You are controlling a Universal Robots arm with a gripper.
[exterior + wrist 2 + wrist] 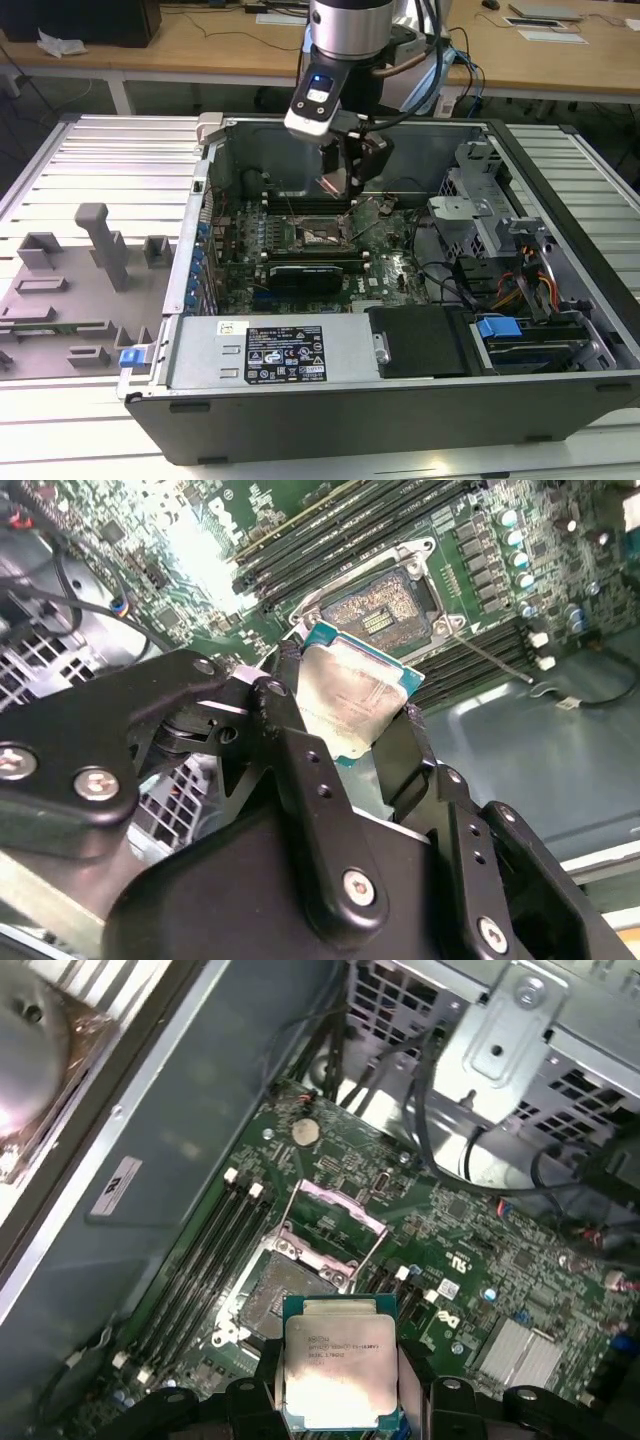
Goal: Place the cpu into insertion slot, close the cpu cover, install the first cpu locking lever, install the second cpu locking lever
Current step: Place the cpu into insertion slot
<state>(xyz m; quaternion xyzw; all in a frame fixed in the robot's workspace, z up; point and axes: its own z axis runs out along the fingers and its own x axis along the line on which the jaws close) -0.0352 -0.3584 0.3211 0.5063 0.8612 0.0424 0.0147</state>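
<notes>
My gripper (340, 182) hangs inside the open computer case, shut on the cpu (332, 184). In both wrist views the cpu (355, 695) (340, 1370) is a flat square chip with a pale metal top, pinched at two opposite edges by the black fingers (290, 730). It is held in the air, tilted, a short way above the insertion slot (318, 234) (390, 605) (285, 1300), which lies bare with its contacts showing. The cpu cover (335, 1222), a thin metal frame, stands swung up at the slot's right side in the exterior view. A thin locking lever (488, 656) sticks out beside the slot.
Memory slots (350, 530) run along the socket. A long black card (310, 272) lies in front of it in the exterior view. The power supply box (285, 350), a drive cage (480, 210) and cables (530, 285) crowd the case. Grey fixtures (90, 260) stand at the exterior view's left.
</notes>
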